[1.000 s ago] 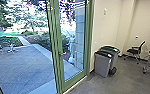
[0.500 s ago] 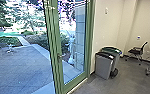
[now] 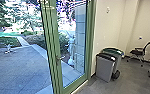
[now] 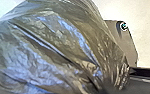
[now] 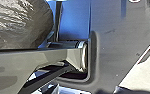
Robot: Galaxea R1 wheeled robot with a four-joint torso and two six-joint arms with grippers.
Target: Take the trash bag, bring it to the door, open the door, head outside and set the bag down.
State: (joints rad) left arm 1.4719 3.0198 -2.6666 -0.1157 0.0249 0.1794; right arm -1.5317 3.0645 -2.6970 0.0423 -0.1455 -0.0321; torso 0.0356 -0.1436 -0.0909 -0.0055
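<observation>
Trash bag [image 4: 53, 50], dark and crinkled, bulges close by both of the robot's wrists, its film drawn into tight pleats near the left one. I'd say the picking-up is done and the carrying nearly so, with the bag up beside the arms, though I can't tell whether the left gripper is clenched on it or released, nor can I tell how the right gripper stands. The green-framed door [image 3: 49, 37] rises between eleven and twelve o'clock from the robot, its metal handle [image 3: 59, 58] at about eleven. That glazed leaf looks shut to me, set in its frame, but whether the part at ten o'clock is glass or a gap I can't make out. Beyond lies the paved yard [image 3: 21, 65], from ten to eleven o'clock. Two wheeled bins [image 3: 104, 67] stand at one o'clock by the wall [image 3: 107, 27], indoors. Opening up, getting outside and setting the bag down all look left to do.
</observation>
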